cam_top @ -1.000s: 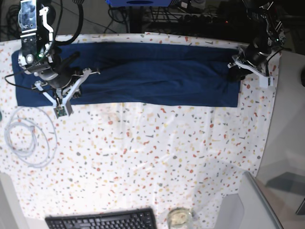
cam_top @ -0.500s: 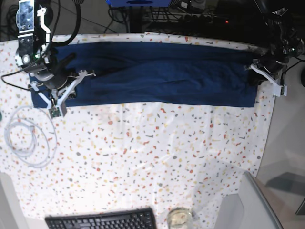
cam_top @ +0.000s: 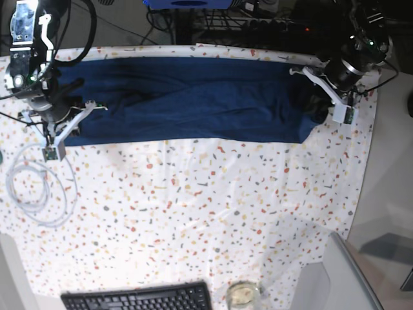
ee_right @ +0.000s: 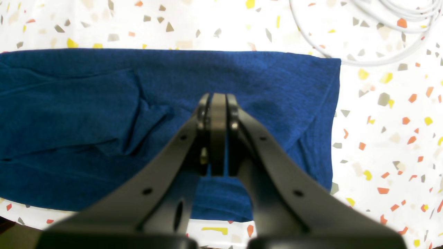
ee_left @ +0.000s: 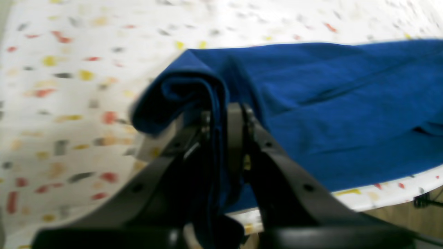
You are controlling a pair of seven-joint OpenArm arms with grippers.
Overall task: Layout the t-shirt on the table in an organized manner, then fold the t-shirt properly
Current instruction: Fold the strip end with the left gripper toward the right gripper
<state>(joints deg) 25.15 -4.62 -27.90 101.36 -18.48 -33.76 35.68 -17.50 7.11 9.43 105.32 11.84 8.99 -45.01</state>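
Note:
The navy t-shirt lies as a long folded band across the far side of the table. In the base view my left gripper is at the band's right end, which is bunched and raised. The left wrist view shows that gripper shut on a fold of the t-shirt, with cloth draped over one finger. My right gripper is over the band's left end. In the right wrist view it is shut above the flat t-shirt, with no cloth visibly pinched.
A coiled white cable lies on the table left of centre, close to the shirt's left edge. A black keyboard and a glass sit at the near edge. A plain grey surface borders the right side.
The left gripper closed on the shirt's right end, pulled it right, then carried it back left and up. The shirt's left edge slid right. The right arm moved left.

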